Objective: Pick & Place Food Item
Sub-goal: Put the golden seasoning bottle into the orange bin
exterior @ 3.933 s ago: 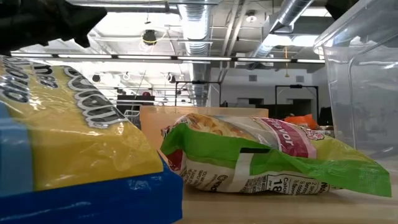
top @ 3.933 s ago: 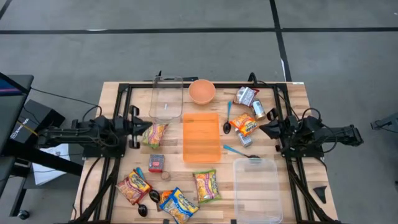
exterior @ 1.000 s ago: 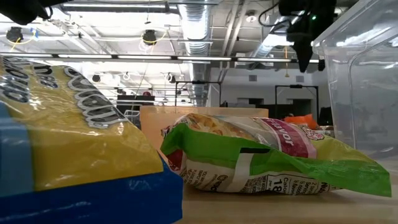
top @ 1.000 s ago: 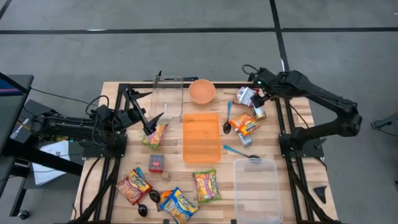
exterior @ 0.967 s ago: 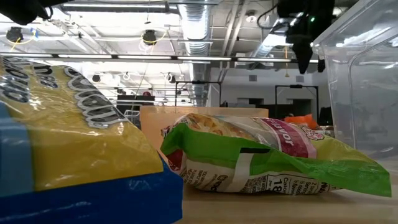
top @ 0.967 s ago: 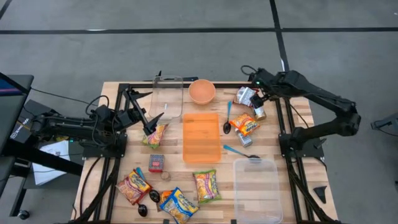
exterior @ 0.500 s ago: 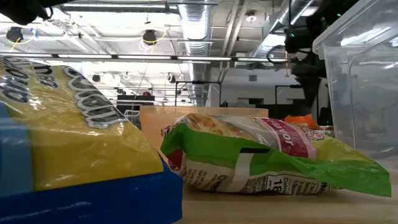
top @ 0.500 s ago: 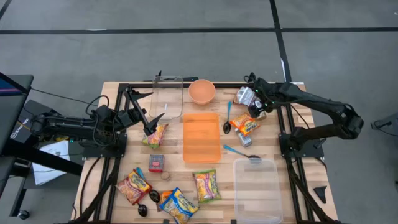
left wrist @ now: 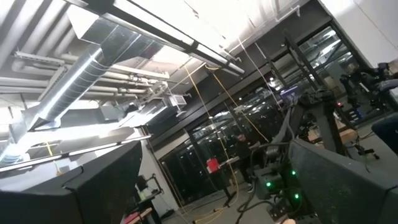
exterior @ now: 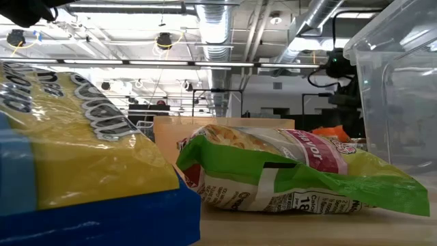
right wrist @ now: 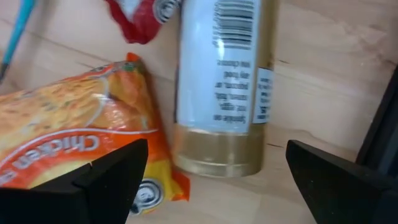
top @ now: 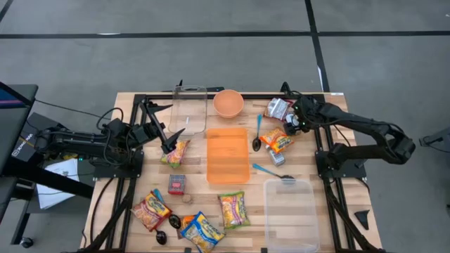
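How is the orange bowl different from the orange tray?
The orange bowl is round; the orange tray is a long rectangle. The bowl is smaller and sits near the table's far edge, while the tray lies in the middle of the table. Both are orange, and both look empty.

Wooden table (top: 126, 105) carries a flat translucent orange rectangular tray (top: 228, 154) at centre, taken as reference. Beyond its far edge: round orange bowl (top: 228, 102); clear rectangular glass dish (top: 188, 110) to the far left of it. Right of tray: orange noodle packet (top: 277, 141) and blue-handled spoon (top: 257, 133). Right gripper (top: 292, 124) hangs over items right of tray, fingers spread. Left gripper (top: 171, 135) sits left of tray, fingers apart, above a yellow-green snack packet (top: 175, 152). Clear lidded plastic container (top: 290, 214) lies near right of tray; green noodle packet (top: 233, 209) directly nearside.
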You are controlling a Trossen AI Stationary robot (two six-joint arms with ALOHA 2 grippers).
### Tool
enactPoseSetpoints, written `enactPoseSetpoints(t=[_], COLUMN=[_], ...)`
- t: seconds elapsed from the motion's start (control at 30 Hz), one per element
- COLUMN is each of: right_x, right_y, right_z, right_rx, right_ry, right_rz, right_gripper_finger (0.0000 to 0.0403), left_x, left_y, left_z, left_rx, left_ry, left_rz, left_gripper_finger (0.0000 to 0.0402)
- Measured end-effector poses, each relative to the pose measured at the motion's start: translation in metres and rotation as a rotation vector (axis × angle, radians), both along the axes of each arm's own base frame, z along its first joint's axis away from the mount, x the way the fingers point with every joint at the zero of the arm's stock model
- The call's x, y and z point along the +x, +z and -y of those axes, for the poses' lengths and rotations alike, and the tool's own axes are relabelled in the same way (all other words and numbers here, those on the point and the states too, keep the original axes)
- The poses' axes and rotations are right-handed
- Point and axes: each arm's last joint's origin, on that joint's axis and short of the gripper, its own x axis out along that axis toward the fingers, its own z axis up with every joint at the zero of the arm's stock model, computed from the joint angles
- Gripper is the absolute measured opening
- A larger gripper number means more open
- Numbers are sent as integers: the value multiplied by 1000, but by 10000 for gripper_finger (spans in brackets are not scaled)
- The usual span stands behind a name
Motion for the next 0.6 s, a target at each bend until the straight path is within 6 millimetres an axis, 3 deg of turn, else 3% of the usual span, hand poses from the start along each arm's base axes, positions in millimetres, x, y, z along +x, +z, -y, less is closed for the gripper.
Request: enactPoseSetpoints(t=[0.37, 0.6], right_x=[-7, 0], right_y=[-17, -28], right_z=[1, 9], right_rx=[-8, -4], right_ry=[-31, -15], right_rz=[12, 1], right_gripper_finger=[377, 377], left_x=[0, 0], left_y=[0, 0], left_z=[0, 0], left_rx=[0, 0], left_ry=[-1, -1], left_rz=[-1, -1], left_gripper_finger=[400, 400])
